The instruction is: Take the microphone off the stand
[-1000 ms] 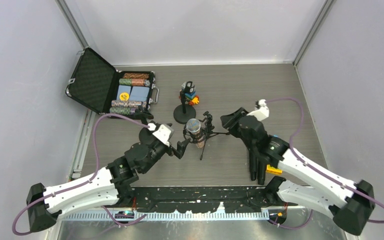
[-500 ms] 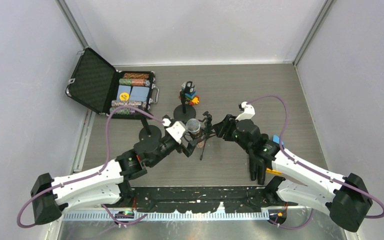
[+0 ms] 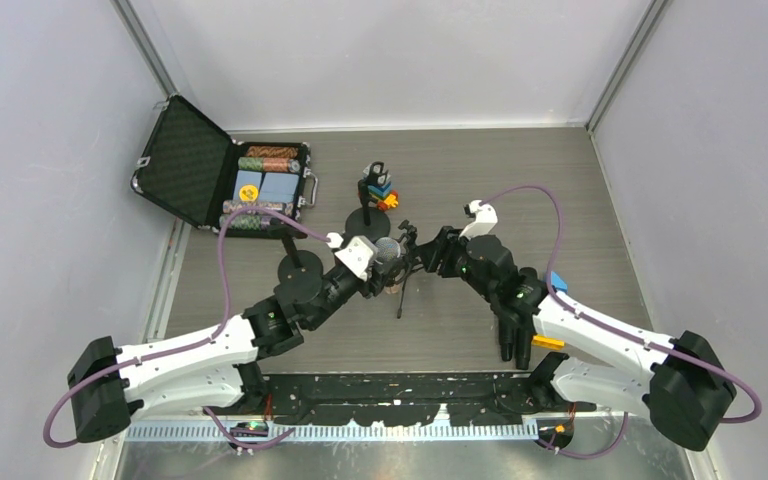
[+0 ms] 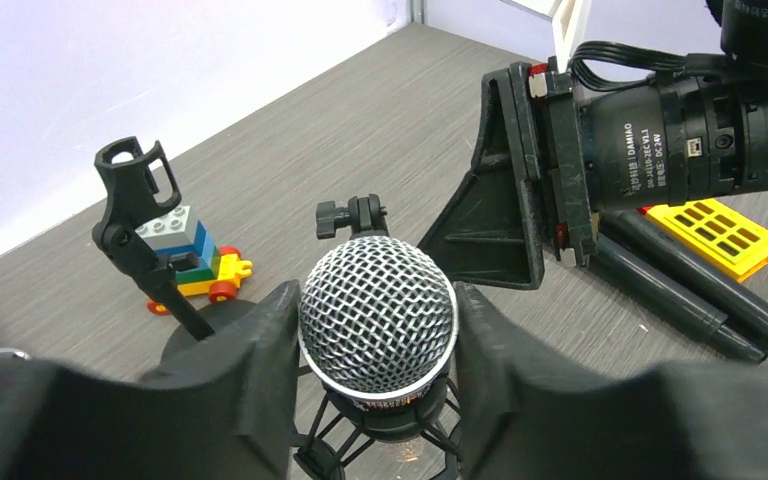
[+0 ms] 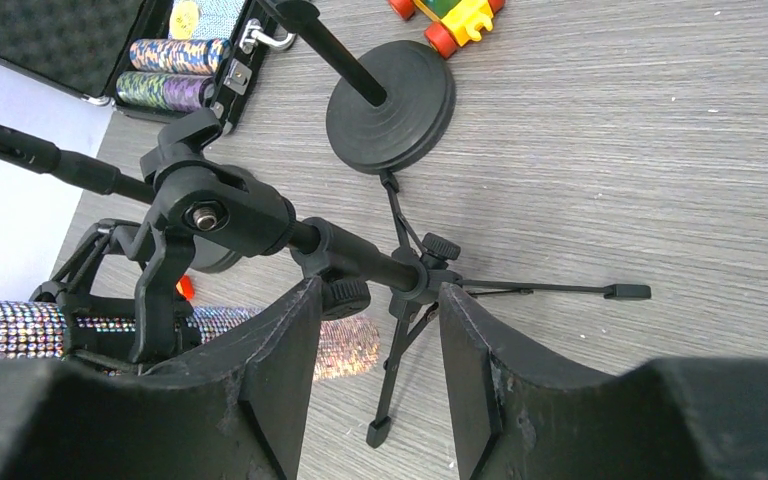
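Observation:
The microphone (image 3: 388, 251) has a silver mesh head (image 4: 377, 315) and a sparkly body (image 5: 22, 328). It sits in the shock mount of a small black tripod stand (image 3: 401, 292), whose rod (image 5: 360, 258) runs across the right wrist view. My left gripper (image 3: 377, 268) has its two fingers pressed against either side of the mesh head (image 4: 375, 300). My right gripper (image 3: 423, 257) is open. Its fingers point at the stand's rod between the knob and the tripod hub (image 5: 375, 295).
A second stand with a round base (image 3: 368, 224) and an empty clip (image 4: 132, 180) stands behind, beside a brick toy (image 3: 385, 196). An open case of chips (image 3: 260, 186) lies at back left. Black tubes (image 3: 513, 335) and a yellow piece (image 3: 548, 342) lie near the right arm.
My left arm has moved forward and its jaws have closed in on the microphone's head. My right gripper has moved left up to the stand.

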`<state>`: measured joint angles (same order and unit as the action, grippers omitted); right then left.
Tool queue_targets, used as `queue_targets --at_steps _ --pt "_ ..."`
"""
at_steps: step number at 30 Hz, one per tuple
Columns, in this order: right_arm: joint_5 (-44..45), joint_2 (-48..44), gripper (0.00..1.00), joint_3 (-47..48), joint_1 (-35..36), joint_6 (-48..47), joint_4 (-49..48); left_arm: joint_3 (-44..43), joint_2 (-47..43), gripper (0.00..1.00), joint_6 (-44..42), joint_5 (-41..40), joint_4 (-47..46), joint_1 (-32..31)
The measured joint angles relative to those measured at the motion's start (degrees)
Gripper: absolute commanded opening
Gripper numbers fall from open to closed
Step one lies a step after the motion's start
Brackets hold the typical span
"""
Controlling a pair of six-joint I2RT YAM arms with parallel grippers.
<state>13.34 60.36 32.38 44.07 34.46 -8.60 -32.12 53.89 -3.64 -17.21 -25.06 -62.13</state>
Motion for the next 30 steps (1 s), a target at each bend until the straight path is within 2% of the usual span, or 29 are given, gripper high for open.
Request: queue_targets --at_steps 7,12,16,24,30 --pt "-2.1 -3.9 0.54 -2.2 0.1 -2.6 0.0 0.1 -1.1 0.2 -0.1 -0.4 1.0 0.0" --pt "-4.3 -5.7 0.55 -3.5 0.1 -3.8 -0.5 0.1 -2.6 0.06 -0.2 -0.8 2.3 0.0" --pt "-6.1 -5.4 0.55 -3.5 0.1 -4.0 -1.8 0.1 -3.7 0.03 -0.2 -0.7 3.6 0.0" --pt "-7.0 0.9 0.55 -2.9 0.1 -1.3 -5.3 0.1 -5.2 0.0 0.0 -0.6 5.7 0.0" --pt "-7.0 9.3 0.49 2.6 0.4 1.0 -4.1 0.1 -6.4 0.0 -0.1 -0.6 6.9 0.0"
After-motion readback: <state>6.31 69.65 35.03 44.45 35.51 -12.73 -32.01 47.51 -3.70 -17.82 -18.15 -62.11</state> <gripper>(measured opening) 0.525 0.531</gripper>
